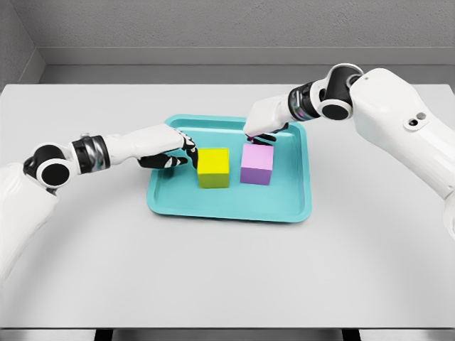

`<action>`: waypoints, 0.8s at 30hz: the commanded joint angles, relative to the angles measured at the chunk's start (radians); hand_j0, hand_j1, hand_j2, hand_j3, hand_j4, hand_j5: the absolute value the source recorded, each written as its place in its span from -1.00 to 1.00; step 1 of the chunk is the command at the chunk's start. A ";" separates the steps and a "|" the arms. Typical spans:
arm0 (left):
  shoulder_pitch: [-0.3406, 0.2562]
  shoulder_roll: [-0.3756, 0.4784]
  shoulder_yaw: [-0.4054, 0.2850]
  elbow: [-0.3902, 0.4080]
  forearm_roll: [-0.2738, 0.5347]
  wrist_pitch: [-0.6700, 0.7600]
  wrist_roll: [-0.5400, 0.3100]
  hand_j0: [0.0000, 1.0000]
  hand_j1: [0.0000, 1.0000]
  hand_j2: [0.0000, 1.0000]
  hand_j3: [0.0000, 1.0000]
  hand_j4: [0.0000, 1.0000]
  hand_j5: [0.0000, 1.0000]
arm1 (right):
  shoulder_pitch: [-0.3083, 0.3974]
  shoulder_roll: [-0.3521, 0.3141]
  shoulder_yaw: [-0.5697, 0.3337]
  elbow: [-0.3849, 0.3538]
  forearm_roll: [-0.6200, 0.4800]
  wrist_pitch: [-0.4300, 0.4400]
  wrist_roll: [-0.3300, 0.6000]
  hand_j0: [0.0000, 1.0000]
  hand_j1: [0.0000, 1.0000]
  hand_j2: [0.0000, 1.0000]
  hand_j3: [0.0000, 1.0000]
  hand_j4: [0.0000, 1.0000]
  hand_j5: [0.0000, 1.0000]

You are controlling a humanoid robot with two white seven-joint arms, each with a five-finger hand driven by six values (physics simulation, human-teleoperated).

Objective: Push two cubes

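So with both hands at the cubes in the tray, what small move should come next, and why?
Probably nudge the yellow cube rightward with the left hand: its fingertips sit at that cube's left side, a gap remains to the purple cube, which the right hand meets from behind, inside the teal tray.

The shallow teal plastic-looking tray [231, 207] has a smooth, faintly satin finish. In it, the matt yellow cube [213, 168] and, to its right, the matt purple cube [257, 165] look smooth and uniform. The pale grey tabletop [227, 277] is matt and smooth. The arms' white shells look glossy, like hard plastic.
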State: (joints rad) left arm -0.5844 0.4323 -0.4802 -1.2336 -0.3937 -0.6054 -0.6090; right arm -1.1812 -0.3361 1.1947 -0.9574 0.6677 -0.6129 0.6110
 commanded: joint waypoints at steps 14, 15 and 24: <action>0.005 0.022 0.009 0.002 0.006 -0.005 -0.002 -0.08 -0.08 -0.08 -0.08 -0.08 -0.08 | 0.003 0.000 -0.001 -0.029 -0.004 0.002 0.000 -0.80 -0.80 -0.80 -0.80 -0.80 -0.80; 0.006 0.025 0.008 0.002 0.004 -0.005 -0.002 -0.08 -0.08 -0.08 -0.08 -0.08 -0.08 | 0.003 0.000 -0.001 -0.032 -0.004 0.002 0.000 -0.80 -0.80 -0.80 -0.80 -0.80 -0.80; 0.021 0.023 0.002 0.000 0.006 -0.005 -0.002 -0.08 -0.08 -0.08 -0.08 -0.08 -0.08 | 0.003 0.000 0.011 -0.049 -0.004 0.002 0.000 -0.80 -0.80 -0.80 -0.80 -0.80 -0.80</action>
State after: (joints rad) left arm -0.5630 0.4556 -0.4775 -1.2327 -0.3956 -0.6136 -0.6113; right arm -1.1781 -0.3357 1.2036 -1.0036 0.6660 -0.6128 0.6110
